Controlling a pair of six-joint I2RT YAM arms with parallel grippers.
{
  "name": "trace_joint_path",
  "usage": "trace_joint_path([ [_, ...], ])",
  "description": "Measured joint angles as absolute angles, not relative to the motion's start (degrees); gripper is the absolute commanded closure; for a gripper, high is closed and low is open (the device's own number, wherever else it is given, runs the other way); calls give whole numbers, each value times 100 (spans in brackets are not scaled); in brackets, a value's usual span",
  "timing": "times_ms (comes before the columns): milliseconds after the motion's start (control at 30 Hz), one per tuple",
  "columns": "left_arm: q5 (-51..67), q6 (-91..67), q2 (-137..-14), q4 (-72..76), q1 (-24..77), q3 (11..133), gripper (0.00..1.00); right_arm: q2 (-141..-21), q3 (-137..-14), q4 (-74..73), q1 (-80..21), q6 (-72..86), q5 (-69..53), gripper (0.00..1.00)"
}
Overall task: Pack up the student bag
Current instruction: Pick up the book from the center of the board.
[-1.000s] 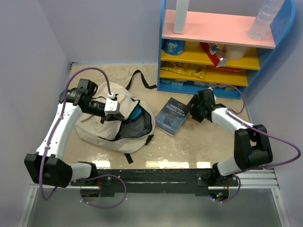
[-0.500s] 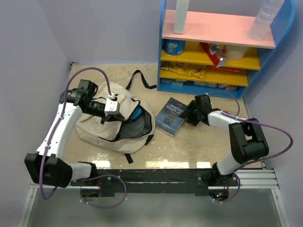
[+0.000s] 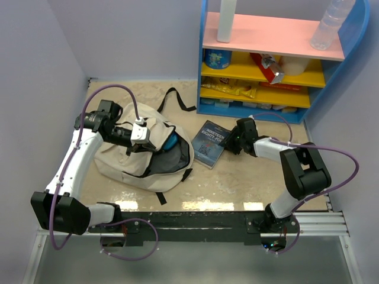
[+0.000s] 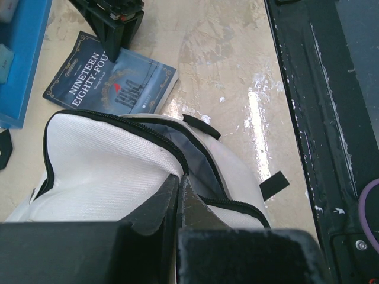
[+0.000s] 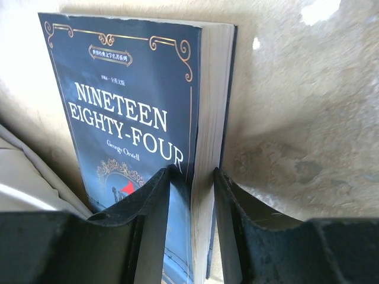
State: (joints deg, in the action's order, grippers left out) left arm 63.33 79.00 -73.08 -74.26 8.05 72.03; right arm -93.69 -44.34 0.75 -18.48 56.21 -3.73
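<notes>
Right gripper [image 3: 235,139] has slid in toward the student bag [image 3: 127,163] over the last second, nudging the book [image 3: 210,145] a bit closer to the bag, and its jaws have come in a lot. The left arm hasn't budged. Starting nearest the arm bases, the bag lies slumped on the table [image 3: 249,183] with its zipper open and its mouth facing the book side, a blue item [image 3: 172,142] showing inside. Left gripper [image 4: 179,180] is fully closed, pinching the cream fabric at the upper lip of that opening, which props the mouth up. Just right of the bag is the book, a dark paperback of Nineteen Eighty-Four; I can't tell if the two actually touch. From the wrist view the right jaws sit narrow around its long page edge, one finger on the front cover and the other against the back. Both look to be touching, though how firm the pinch is I can't say. My read is that this is the grab-the-book step, with packing barely underway. Next it needs a solid squeeze and a lift clear of the table, then a swing over to the bag's mouth with the book angled to slip in under the held lip — it's a thin grip on one edge, so the book could droop or twist. Farther back, beyond the bag and off to its right, the blue shelf [image 3: 203,65] isn't involved.
</notes>
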Motion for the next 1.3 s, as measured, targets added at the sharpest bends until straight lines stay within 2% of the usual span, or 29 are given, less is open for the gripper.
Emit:
trace_joint_path([
  [300,6361,7931,-7308,-7426,808,7146,100,-9369,-4766,-279,-2171,5579,-248,59],
  [733,6361,8020,-7308,-7430,808,7135,100,-9480,-5096,-305,-2383,5616,-204,60],
  [933,6353,8064,-7308,-7452,808,7135,100,-9944,-5223,-145,-2477,5682,-180,71],
  [1033,6324,8066,-7308,-7474,808,7135,100,-10147,-5284,104,-2493,5791,-204,87],
  [1067,6309,8068,-7308,-7487,810,7135,100,-10204,-5317,215,-2506,5813,-198,98],
  [1300,6217,8112,-7284,-7555,816,7120,100,-10245,-5242,661,-2593,5885,-36,100],
])
